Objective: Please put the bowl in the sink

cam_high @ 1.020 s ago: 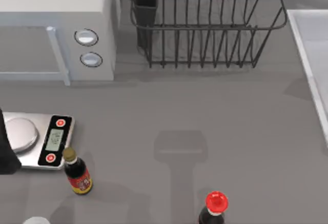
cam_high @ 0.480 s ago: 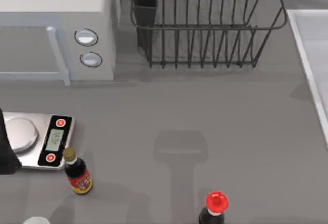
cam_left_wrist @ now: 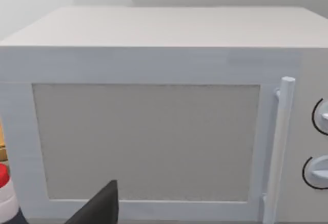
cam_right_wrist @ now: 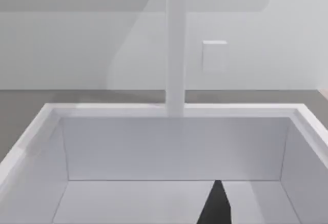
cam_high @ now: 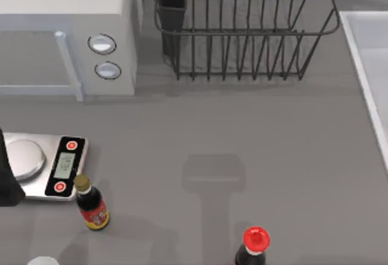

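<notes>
Both arms sit off at the edges, and no bowl turns up on the counter.

Top view: the grey worktop carries a white box-shaped microwave [cam_high: 66,34], a black wire dish rack [cam_high: 242,31], a silver digital kitchen scale [cam_high: 45,165], a small dark sauce bottle with a red label [cam_high: 92,204] and a red-capped dark bottle [cam_high: 254,247]; the white rectangular sink [cam_high: 367,65] lies at the right edge, handy for the right arm. Left wrist view: this camera faces the microwave door, a dark finger tip [cam_left_wrist: 100,208] low in front; how wide the left gripper stands, I cannot tell. Right wrist view: it looks down into the sink basin past the white faucet post [cam_right_wrist: 176,49], one dark finger tip [cam_right_wrist: 216,206] showing, width again impossible to tell. The blue bowl's whereabouts cannot be told.
</notes>
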Robot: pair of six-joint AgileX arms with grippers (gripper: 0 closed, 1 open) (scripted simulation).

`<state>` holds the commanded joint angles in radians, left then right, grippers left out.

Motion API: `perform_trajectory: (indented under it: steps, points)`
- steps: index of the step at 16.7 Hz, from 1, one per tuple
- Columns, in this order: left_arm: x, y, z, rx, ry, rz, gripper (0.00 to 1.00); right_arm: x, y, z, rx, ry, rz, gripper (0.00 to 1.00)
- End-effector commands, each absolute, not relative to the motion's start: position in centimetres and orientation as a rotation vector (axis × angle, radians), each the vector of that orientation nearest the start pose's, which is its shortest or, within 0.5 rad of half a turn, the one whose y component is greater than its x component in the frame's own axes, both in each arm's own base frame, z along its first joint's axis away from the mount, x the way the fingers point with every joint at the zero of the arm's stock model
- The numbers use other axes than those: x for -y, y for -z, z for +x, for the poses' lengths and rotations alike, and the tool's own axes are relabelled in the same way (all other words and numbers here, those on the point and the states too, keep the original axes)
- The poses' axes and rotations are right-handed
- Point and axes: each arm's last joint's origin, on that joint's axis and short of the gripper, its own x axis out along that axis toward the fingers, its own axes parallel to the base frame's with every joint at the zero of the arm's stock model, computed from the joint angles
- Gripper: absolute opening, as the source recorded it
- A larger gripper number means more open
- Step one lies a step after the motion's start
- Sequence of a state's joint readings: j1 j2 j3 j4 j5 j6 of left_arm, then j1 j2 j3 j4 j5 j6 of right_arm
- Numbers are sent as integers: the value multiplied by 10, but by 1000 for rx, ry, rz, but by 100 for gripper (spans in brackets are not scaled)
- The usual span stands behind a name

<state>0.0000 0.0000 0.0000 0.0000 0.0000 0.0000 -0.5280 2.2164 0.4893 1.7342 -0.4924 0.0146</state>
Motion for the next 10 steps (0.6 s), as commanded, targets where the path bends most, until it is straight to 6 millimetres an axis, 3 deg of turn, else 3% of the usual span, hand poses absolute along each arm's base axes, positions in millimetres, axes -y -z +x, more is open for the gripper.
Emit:
perform_trajectory:
  steps: [4,10]
  points:
    - [1,-160,106,0,0,0,100,136,-59,267,0,10,0,98]
    - [1,-160,106,0,0,0,100,136,-59,267,0,10,0,100]
